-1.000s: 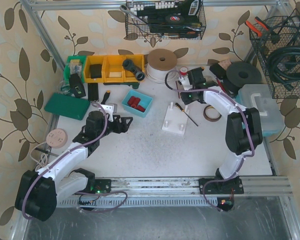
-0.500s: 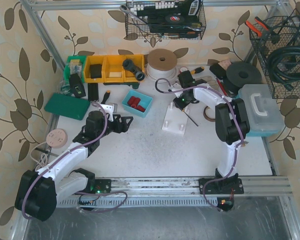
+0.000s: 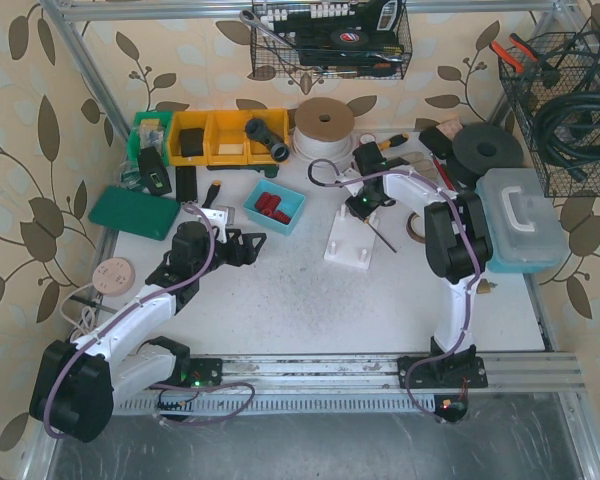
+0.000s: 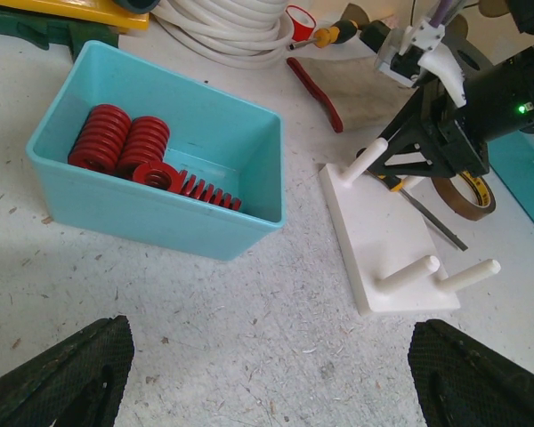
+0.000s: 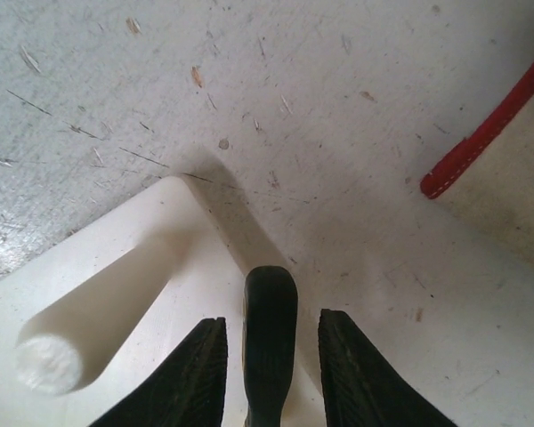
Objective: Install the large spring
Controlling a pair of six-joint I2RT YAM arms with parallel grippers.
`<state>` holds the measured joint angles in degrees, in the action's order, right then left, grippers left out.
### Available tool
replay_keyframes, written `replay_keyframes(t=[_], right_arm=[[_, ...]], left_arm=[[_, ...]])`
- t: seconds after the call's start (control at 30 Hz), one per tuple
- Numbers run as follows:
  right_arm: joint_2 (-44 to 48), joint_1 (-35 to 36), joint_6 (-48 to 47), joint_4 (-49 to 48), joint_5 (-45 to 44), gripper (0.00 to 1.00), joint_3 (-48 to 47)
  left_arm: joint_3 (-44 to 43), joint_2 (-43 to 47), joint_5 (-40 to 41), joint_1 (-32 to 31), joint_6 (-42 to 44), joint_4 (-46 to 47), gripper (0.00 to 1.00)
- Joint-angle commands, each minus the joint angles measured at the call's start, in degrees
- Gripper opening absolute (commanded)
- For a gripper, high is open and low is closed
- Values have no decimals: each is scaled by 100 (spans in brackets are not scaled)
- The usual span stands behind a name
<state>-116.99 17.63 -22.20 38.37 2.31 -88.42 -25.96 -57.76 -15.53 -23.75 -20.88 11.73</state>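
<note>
In the upper left of the left wrist view, the red springs (image 4: 129,147) lie in the teal bin (image 4: 160,227). I count three, two side by side and one lying lengthwise beside them. None is on the white peg board (image 4: 374,231) just to the bin's right, so the install is not started.

Handling, my read:
- They look like steel die springs, stiff and fairly heavy for their size. A grip should not crush them.
- The round coils will likely roll or twist in the pads.
- I'd take one across the outside at mid-length and leave an end clear to slide over a peg.
- The bin walls crowd the pair, so the lengthwise one looks easiest.

Left pincer (image 4: 267,382): spread wide, empty, hovering over the surface (image 4: 205,356) short of the bin.

Right pincer (image 5: 271,320): at the top peg of the board, fingers only narrowly apart. A dark round-ended object (image 5: 270,294) sits between them with a gap on each side, so it is not clamped. I can't tell what it is.

Other containers, top view:
- Yellow bins (image 3: 225,135), upper left, hold dark parts.
- Translucent case (image 3: 520,215), right, is shut.
</note>
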Motion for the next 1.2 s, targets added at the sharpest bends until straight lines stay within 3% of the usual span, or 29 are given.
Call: replay_keyframes(t=[0.0,0.27,0.6,1.17], right_arm=[[-197,35,-110,83,-70,31,-163],[-292,23,-127,103,-56,29,-181],[-184,29,-83,105,-88,13,-164],[1087,18,824,303,-6,5,-119]], left_arm=[[-6,36,-29,-69,76,129,87],[-8,37,-10,-75,77,112,87],[-7,87,30,-77,91,82,87],[-24,52,179,-77,154,5,87]])
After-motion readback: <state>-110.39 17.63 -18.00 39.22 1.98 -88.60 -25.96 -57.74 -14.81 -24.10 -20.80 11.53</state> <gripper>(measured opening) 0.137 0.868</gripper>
